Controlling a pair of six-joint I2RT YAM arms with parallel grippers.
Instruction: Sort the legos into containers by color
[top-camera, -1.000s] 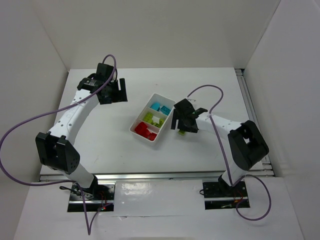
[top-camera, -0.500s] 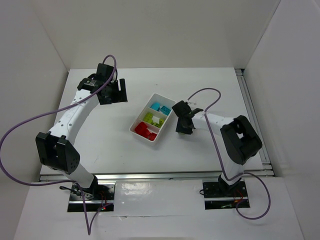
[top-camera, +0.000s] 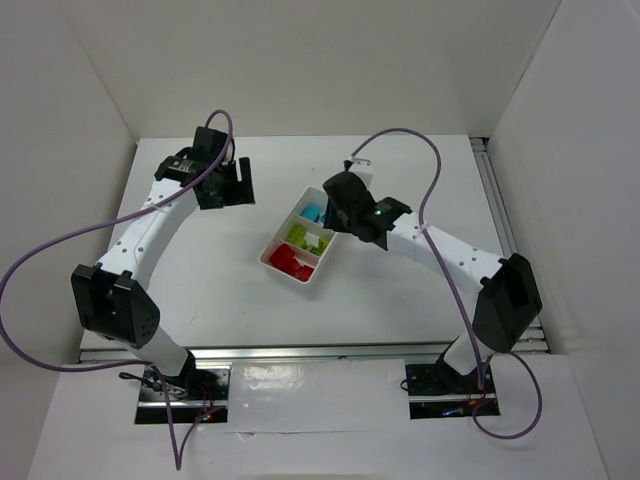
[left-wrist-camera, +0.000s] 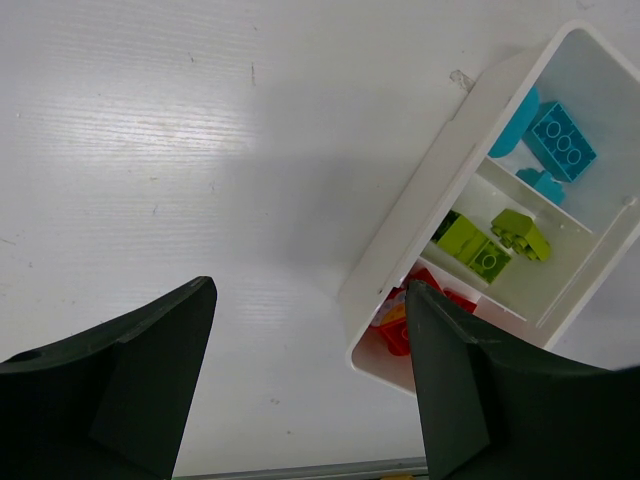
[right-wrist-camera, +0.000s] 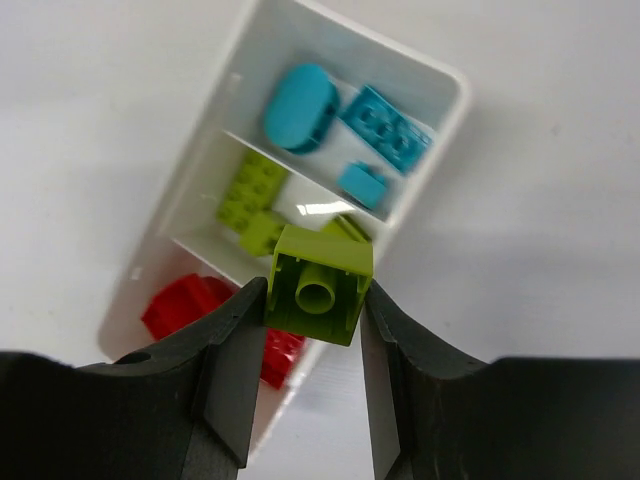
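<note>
The white tray (top-camera: 283, 225) lies slanted at mid-table, its three compartments being the containers. Cyan legos (top-camera: 322, 214) fill the far compartment, yellow-green ones (top-camera: 303, 238) the middle, red ones (top-camera: 288, 261) the near one. My right gripper (top-camera: 345, 212) hovers over the tray's right side, shut on a yellow-green lego (right-wrist-camera: 320, 285) seen from its hollow underside; below it lie the cyan (right-wrist-camera: 385, 125), yellow-green (right-wrist-camera: 250, 195) and red (right-wrist-camera: 185, 305) bricks. My left gripper (top-camera: 228, 185) stands open left of the tray, with bare table and the tray's near corner between its fingers (left-wrist-camera: 160, 350); the tray (left-wrist-camera: 420, 220) shows at its right.
White walls enclose the table on three sides. A metal rail (top-camera: 497, 200) runs along the right edge and another (top-camera: 300, 350) along the front. Purple cables loop above both arms.
My right gripper closed on the yellow-green lego on the table right of the tray, lifted it and swung left over the tray. The left arm has not moved.
</note>
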